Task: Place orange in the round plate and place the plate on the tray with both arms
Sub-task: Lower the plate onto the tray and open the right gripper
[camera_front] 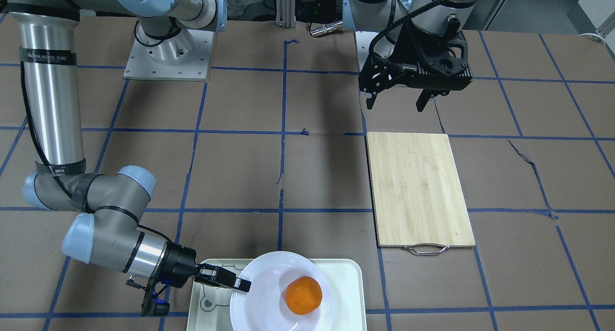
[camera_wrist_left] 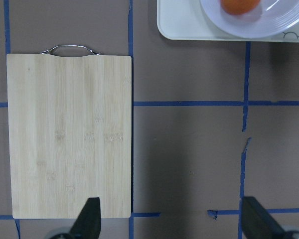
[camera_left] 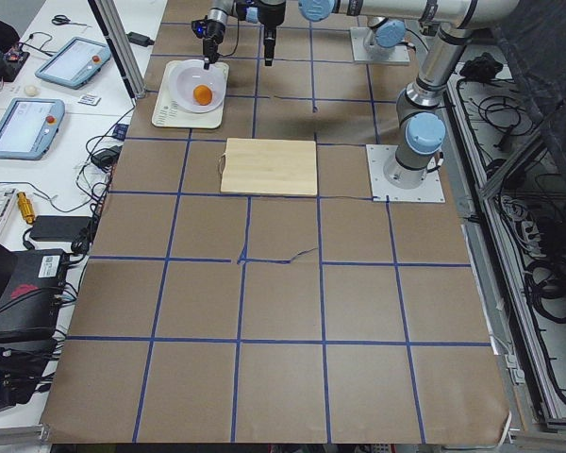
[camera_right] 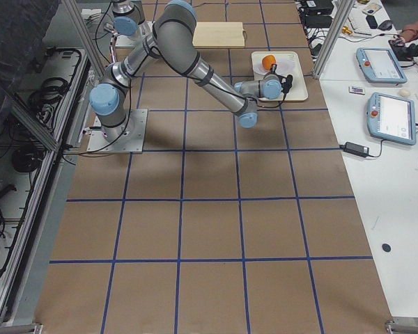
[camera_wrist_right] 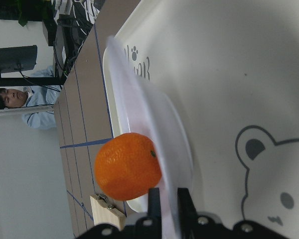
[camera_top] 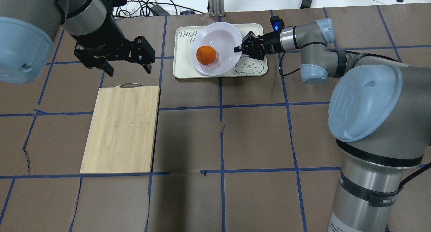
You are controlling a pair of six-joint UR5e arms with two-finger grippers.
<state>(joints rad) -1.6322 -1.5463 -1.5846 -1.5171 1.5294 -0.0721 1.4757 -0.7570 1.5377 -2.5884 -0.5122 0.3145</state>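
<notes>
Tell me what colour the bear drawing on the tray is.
Grey bear drawing, cream tray; clearest in the right wrist view.

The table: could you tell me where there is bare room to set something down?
Open table lies between the cutting board and the right arm. The tray is crowded: the round plate holding the orange covers most, right gripper letting go of its rim.

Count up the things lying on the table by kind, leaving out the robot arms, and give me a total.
orange: 1
round plate: 1
tray: 1
cutting board: 1
Total: 4
</notes>
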